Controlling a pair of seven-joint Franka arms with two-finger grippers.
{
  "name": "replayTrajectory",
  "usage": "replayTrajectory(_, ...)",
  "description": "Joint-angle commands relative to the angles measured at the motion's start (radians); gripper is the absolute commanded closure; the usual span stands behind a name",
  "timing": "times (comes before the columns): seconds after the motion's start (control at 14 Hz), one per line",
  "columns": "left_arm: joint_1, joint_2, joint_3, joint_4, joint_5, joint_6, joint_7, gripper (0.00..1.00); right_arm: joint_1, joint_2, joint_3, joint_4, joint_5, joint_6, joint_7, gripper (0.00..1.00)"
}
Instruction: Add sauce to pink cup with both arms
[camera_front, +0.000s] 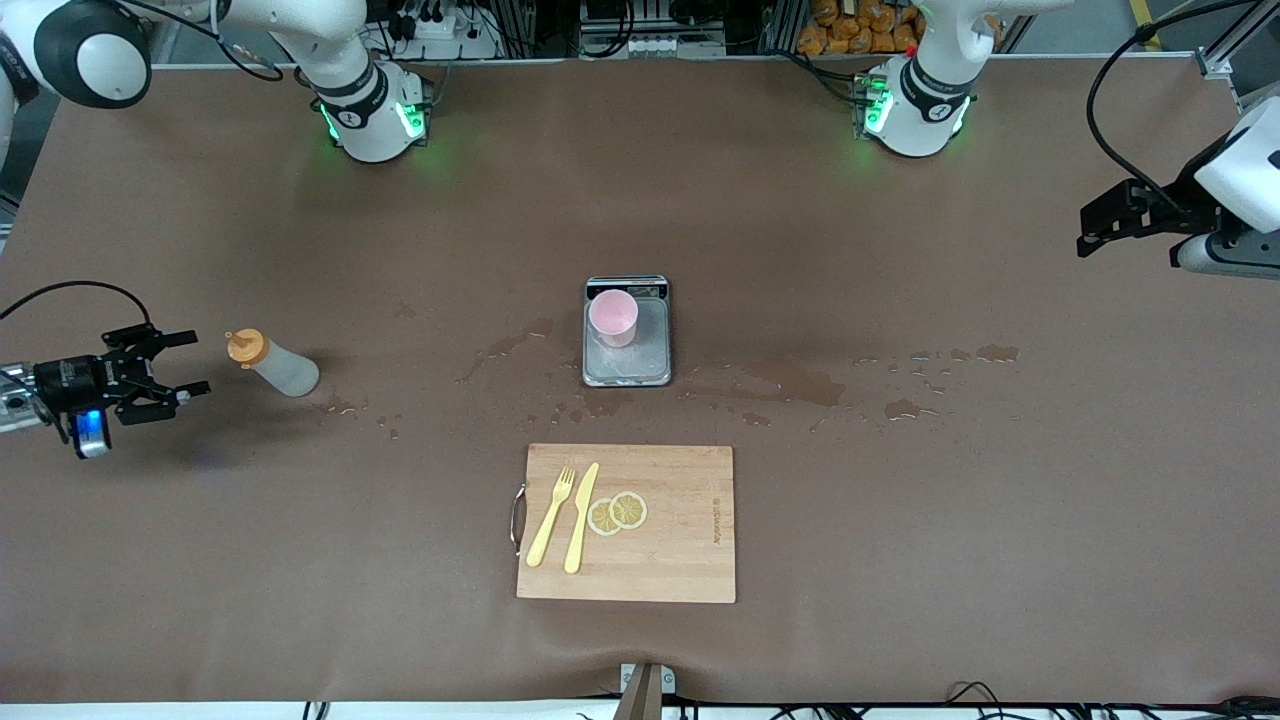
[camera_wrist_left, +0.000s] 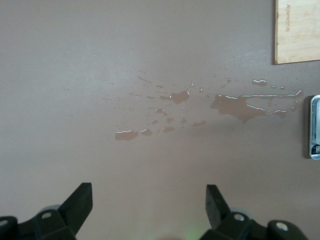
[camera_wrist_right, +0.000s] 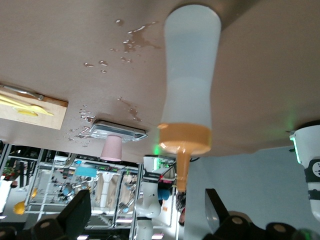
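The sauce bottle, whitish with an orange cap, stands on the table toward the right arm's end. My right gripper is open and empty, level with the bottle and a short gap away from it. In the right wrist view the bottle lies ahead of the open gripper, not between the fingers. The pink cup stands on a small metal scale at the table's middle; it also shows in the right wrist view. My left gripper is open and empty, held high over the left arm's end of the table.
A wooden cutting board with a yellow fork, knife and lemon slices lies nearer the front camera than the scale. Wet spills spread on the brown table beside the scale, seen too in the left wrist view.
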Motion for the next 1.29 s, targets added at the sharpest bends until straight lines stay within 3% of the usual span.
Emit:
replayTrajectory(0.0,0.007,-0.016,-0.004,0.001,-0.007,-0.012,0.034,0.00,0.084,-0.092,0.016,0.055,-0.067,-0.017,0.001,0.00)
replayTrajectory(0.43,0.007,-0.015,-0.004,0.001,-0.007,-0.012,0.040,0.00,0.273,-0.244,0.014,0.060,-0.110,0.006,0.007,0.00)
replayTrajectory(0.79,0.007,-0.016,-0.004,0.001,-0.007,-0.012,0.039,0.00,0.393,-0.349,0.022,0.058,-0.331,0.054,-0.010,0.00)
replayTrajectory(1.22,0.007,-0.014,-0.006,-0.001,-0.007,-0.010,0.031,0.00,0.402,-0.460,0.014,0.025,-0.359,0.052,-0.191,0.00)
